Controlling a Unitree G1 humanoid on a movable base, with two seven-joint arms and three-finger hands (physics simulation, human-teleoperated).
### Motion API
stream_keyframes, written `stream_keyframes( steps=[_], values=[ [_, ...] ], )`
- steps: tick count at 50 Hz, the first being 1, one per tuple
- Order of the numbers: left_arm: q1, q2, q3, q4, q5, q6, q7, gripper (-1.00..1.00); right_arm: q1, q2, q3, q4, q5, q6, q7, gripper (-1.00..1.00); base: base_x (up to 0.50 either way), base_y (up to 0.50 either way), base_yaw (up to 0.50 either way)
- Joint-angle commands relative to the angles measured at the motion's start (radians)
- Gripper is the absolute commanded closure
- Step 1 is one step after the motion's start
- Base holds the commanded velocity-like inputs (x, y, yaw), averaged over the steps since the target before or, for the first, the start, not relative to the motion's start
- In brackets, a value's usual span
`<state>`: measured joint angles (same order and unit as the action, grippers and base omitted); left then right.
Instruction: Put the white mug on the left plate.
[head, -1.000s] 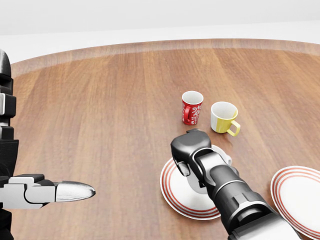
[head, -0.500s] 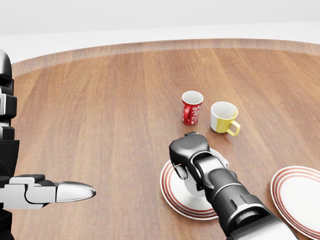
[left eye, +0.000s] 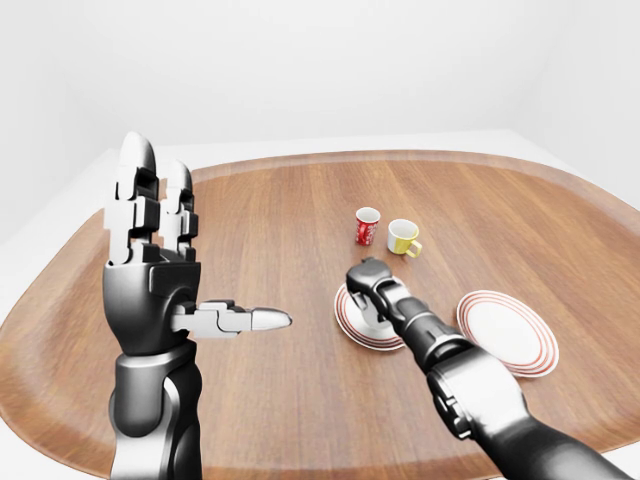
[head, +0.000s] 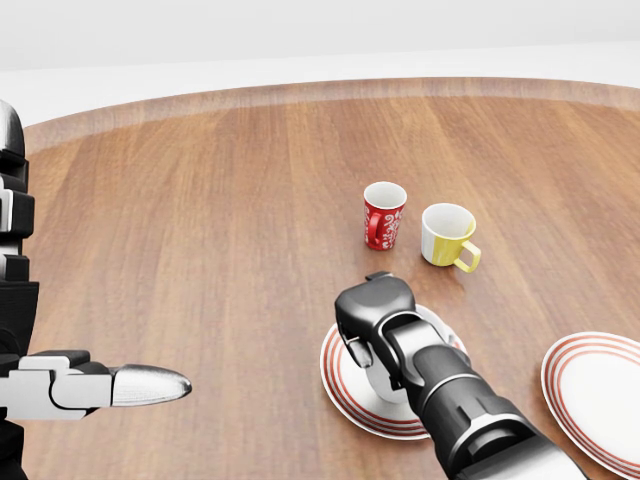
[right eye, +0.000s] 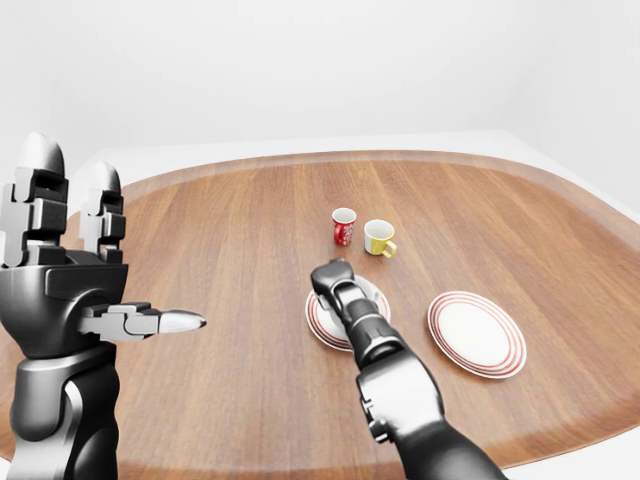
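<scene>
white mug (head: 385, 378) upright, on left plate (head: 345, 395)

Red patterned mug (head: 384, 214) beside yellow mug (head: 447, 235), right plate (head: 598, 393), wooden table (head: 200, 220)

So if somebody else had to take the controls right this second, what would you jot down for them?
Right robot hand: over the left plate, fingers around the white mug, which it mostly hides. I cannot tell whether the mug's base touches the plate.
Left robot hand: raised at the left of the left-eye view, fingers open, holding nothing.
Red mug and yellow mug: upright on the table, above the left plate in the head view.
Right plate: nothing on it.
Done: mug brought over the left plate.
Left: confirm it sits flat, open the fingers, lift the hand away.
</scene>
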<state>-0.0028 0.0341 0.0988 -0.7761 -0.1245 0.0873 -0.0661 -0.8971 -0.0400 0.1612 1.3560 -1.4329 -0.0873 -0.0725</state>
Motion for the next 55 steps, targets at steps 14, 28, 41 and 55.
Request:
stream_keyframes(
  steps=[14,28,41,55],
  values=[
    [0.002,0.0,0.0,-0.001,0.001,0.0,-0.001,-1.0,0.0,-0.004,0.003,-0.001,-0.023,0.0,-0.008,0.33,0.0,0.0,0.0],
    [0.003,-0.001,0.0,0.002,0.003,0.0,-0.002,-1.0,0.038,-0.012,0.007,0.002,-0.029,0.0,0.06,-1.0,0.0,0.0,0.0],
    [0.002,0.0,-0.001,0.001,0.004,0.0,-0.002,-1.0,0.062,-0.019,0.013,0.002,-0.044,0.0,0.132,-1.0,0.0,0.0,0.0],
    [-0.004,0.0,0.0,0.004,0.003,0.0,-0.002,-1.0,0.035,-0.032,0.029,-0.058,-0.073,0.0,0.168,-1.0,0.0,0.0,0.0]
  ],
)
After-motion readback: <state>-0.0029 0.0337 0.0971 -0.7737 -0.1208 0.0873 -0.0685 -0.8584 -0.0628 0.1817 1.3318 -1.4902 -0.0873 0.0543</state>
